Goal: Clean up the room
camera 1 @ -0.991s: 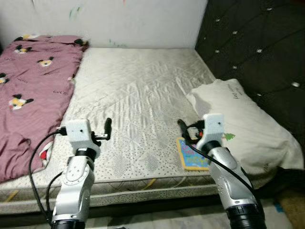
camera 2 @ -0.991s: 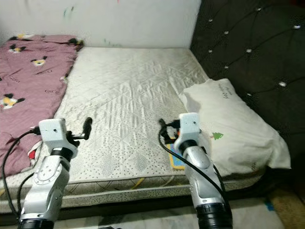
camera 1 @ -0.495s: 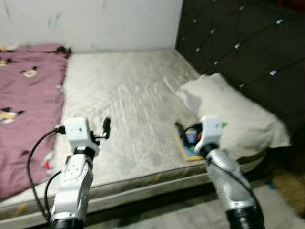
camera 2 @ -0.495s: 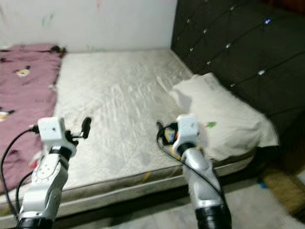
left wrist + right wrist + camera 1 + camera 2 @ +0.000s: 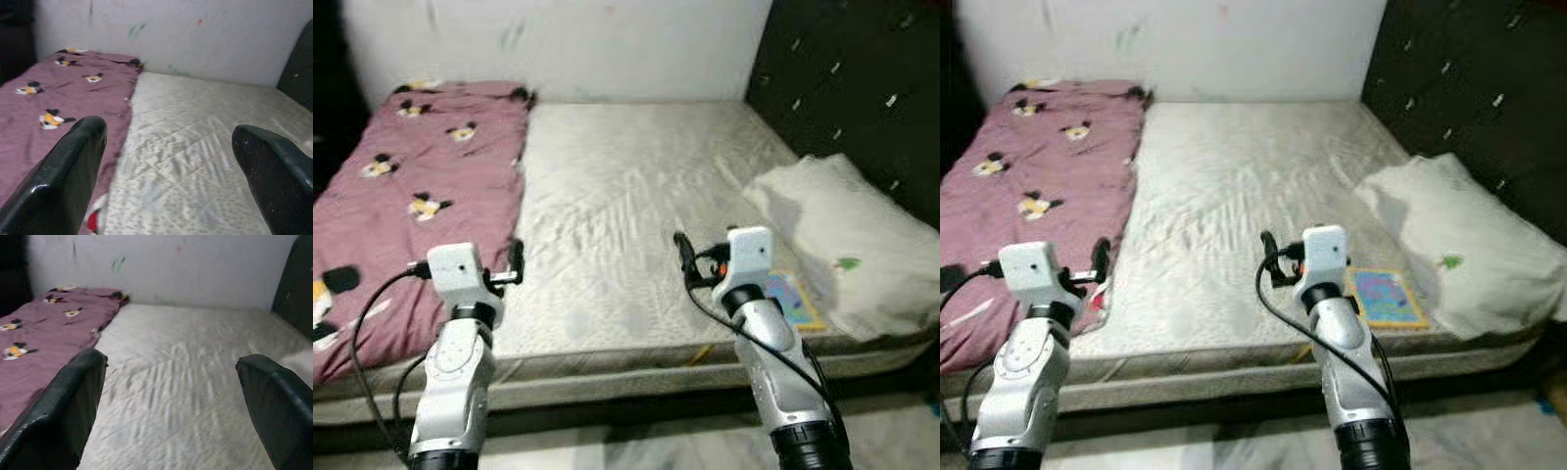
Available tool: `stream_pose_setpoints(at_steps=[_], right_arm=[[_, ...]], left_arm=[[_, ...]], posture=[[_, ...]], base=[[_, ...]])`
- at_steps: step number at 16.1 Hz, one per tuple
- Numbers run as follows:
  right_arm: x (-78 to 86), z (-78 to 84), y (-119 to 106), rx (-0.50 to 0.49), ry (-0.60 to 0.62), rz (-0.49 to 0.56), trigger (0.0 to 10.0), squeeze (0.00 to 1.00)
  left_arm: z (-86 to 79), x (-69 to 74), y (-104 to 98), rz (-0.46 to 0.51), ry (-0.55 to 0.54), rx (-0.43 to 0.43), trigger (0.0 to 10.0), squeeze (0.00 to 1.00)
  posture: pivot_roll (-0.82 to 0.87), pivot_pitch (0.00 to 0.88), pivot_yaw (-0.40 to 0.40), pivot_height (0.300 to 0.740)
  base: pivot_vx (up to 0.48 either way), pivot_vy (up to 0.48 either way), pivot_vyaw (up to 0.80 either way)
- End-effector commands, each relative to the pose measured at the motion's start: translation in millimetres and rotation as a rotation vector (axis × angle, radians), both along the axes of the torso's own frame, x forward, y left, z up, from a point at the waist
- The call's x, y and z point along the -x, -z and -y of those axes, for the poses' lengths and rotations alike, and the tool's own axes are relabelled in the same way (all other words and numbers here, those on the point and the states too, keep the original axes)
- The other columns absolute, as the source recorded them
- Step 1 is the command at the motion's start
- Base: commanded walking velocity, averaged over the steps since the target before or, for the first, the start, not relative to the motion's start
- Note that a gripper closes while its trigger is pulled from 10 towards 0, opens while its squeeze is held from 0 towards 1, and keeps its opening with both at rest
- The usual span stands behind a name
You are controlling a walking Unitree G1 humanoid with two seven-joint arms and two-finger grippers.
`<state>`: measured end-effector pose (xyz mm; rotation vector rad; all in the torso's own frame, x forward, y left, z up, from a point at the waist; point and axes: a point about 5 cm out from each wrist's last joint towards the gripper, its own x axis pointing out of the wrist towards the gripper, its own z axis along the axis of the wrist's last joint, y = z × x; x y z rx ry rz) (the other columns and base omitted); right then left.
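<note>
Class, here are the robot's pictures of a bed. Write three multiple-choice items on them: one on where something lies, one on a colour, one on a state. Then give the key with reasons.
1. Where does the colourful book lie?
A. on the blanket
B. near the mattress's front edge, beside the pillow
C. on the floor

2. What colour is the blanket?
A. green
B. blue
C. dusty pink with cartoon prints

3. How are both tools?
A. open and empty
B. shut on the pillow
C. holding the book

Key: B, C, A.
B: the book lies beside the pillow.
C: the blanket is pink.
A: the left tool and right tool show wide gaps with nothing between.
</note>
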<state>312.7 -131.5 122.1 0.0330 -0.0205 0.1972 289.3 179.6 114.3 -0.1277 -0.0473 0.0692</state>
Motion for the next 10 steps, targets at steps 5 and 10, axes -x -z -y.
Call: stream_pose_setpoints(at_steps=[5,10], right_arm=[[3.0,3.1,9.4,-0.001,0.004,-0.064,10.0,0.00],[-2.2,14.4,0.3,0.025,0.101,0.019,10.0,0.00]], left_arm=[[11.7,-2.1,-6.5,0.037,0.080,0.019,10.0,0.00],[12.5,-1.8,-6.6,0.040,0.090,0.027,10.0,0.00]], posture=[[-0.01,0.024,-0.003,0.740],[0.00,0.019,-0.007,0.740]], base=[[0.129,0.000,0.00],[0.373,0.000,0.00]])
